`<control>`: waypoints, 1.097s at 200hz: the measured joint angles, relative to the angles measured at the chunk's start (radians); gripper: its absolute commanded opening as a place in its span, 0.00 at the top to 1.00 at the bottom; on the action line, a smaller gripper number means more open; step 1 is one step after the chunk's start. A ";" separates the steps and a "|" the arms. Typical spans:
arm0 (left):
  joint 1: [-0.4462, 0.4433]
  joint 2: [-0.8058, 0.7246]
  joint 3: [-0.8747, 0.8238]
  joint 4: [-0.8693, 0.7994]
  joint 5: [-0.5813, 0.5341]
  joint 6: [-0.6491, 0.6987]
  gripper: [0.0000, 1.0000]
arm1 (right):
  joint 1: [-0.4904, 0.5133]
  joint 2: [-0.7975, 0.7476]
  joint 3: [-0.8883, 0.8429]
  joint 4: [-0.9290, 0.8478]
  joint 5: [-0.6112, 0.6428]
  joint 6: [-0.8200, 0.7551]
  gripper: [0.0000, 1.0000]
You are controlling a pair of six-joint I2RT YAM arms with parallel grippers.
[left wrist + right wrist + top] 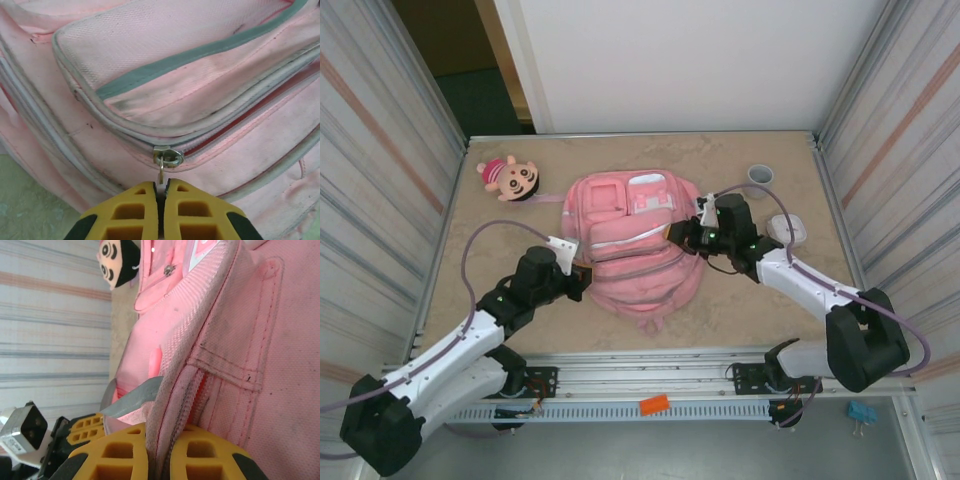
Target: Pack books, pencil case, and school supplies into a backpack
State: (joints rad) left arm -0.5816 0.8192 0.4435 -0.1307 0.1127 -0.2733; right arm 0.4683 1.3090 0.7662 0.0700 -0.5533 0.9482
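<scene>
With left hand pinches zip pull, with right hand clamps backpack edge; opening step, needs steady drag next.

Tan table, marbled top. Plush doll lies at table's far-left corner, pink cap, dark hair, face up. Grey cup stands upright at table's far-right, opening up. White rounded case lies on table's right side, nearer than the cup, apart from it. Orange clip sits on the metal rail off table's near edge, about mid-width. Blue clip off table's near-right corner. Striped panels flank table left and right.
</scene>
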 measured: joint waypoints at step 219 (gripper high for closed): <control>0.029 0.065 0.054 0.031 0.243 0.199 1.00 | 0.385 0.185 0.228 -0.125 0.355 -1.279 0.69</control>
State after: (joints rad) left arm -0.5522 0.8841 0.4973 -0.0998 0.3557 -0.0742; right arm 0.8536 1.4944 0.9939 -0.0547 -0.1986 -0.3305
